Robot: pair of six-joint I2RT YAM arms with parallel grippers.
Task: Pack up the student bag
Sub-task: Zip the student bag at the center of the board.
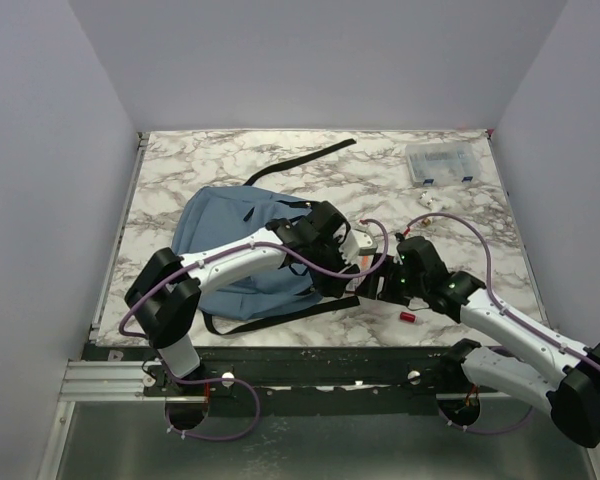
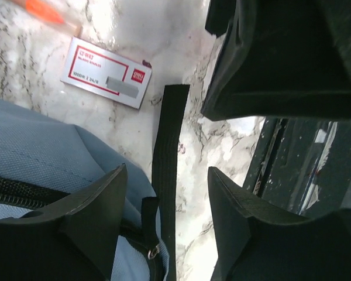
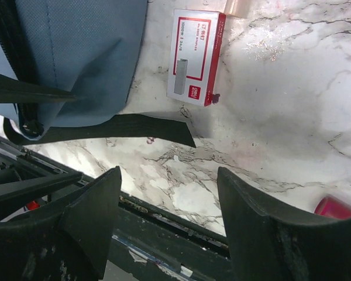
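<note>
**Two empty hands at the bag's edge**

From above, the student bag [image 1: 235, 250] lay left of centre on the table [image 1: 210, 160]. At my left wrist, the left gripper [image 2: 165, 175] stood apart and empty over the black strap [image 2: 169, 134]. I judged that a square pinch on the zipper edge would serve best. At my right wrist, the right gripper [image 3: 168, 181] gaped empty, with the staple box [image 3: 196, 55] ahead of it.

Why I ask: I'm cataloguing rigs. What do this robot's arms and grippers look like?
The left arm and right arm have white link shells with black joint housings; a purple cable loops along each. The left gripper and right gripper are black, each with two broad, wedge-shaped matte fingers.
</note>
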